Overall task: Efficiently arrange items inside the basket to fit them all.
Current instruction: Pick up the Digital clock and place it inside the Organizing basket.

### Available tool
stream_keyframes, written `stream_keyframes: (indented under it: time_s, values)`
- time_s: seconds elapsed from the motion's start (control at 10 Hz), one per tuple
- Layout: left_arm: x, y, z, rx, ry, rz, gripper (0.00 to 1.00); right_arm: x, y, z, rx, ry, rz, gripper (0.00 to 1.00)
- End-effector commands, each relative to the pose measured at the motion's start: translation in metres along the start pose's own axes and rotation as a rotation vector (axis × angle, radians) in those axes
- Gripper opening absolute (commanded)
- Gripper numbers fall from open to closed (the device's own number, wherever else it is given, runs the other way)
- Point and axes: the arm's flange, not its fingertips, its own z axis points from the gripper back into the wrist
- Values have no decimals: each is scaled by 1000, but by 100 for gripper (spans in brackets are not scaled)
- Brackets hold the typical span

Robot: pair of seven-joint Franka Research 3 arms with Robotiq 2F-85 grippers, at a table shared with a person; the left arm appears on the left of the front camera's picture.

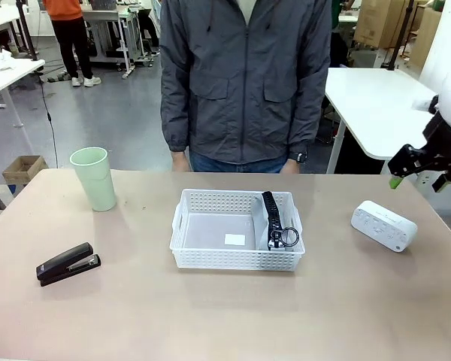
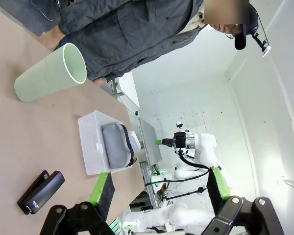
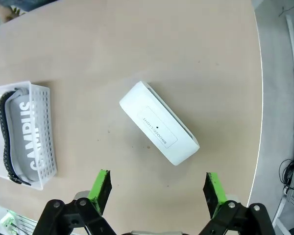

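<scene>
Basket (image 1: pixel 237 259) of white plastic, shallow and rectangular, with perforated walls and cut-out handles, is set at the middle of a smooth tan table (image 1: pixel 210 323). A grey fabric pouch (image 1: pixel 273 214) with black trim is stood on edge inside it, against the right wall, with the ring pull at the near end. A pale green plastic cup (image 1: pixel 93 178), tapered, is stood upright at the far left. A black stapler (image 1: pixel 68 263) is laid flat at the near left. A white box (image 1: pixel 384 226) with rounded corners is laid askew to the right of the basket, apart from it.

From the front the pouch is seen edge-on. Its broad grey face is given by the left wrist view, and large white lettering on it by the right wrist view. Small print on the box's top is also made out in the right wrist view.

The right claw (image 3: pixel 157 188) is held above the box, green pads spread wide, with nothing grasped or touched. The left claw (image 2: pixel 159 186) is likewise spread wide and unladen over the table's left side.
</scene>
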Motion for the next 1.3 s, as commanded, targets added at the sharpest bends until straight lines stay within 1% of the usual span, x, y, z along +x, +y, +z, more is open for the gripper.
stream_keyframes:
  time_s: [0.0, 0.3, 0.4, 0.5, 0.6, 0.7, 0.8, 0.9, 1.1, 1.2]
  values:
    - [-1, -1, 1, -13, 3, -19, 100, -1, 0, 2, -4, 1, 8, 100]
    - [-1, -1, 1, -13, 3, -19, 100, 0, 0, 0, 4, 0, 1, 100]
    - [-1, -1, 1, -13, 3, -19, 100, 6, 1, -5, -26, -15, 74, 100]
    - [-1, -1, 1, -13, 3, -19, 100, 8, 6, -10, -45, -41, 224, 100]
    - [-1, -1, 1, -13, 3, -19, 100, 8, 11, -16, -66, -86, 443, 100]
    - [-1, -1, 1, -13, 3, -19, 100, 11, 14, -24, -75, -102, 617, 100]
    - [-1, -1, 1, -13, 3, -19, 100, 13, 15, -29, -34, -110, 757, 100]
    - [-1, -1, 1, -13, 3, -19, 100, 15, 14, -34, -27, -99, 846, 100]
    - [-1, -1, 1, -13, 3, -19, 100, 19, 8, -43, -18, -129, 976, 100]
    - [-1, -1, 1, -13, 3, -19, 100, 21, 4, -47, 32, -108, 1013, 100]
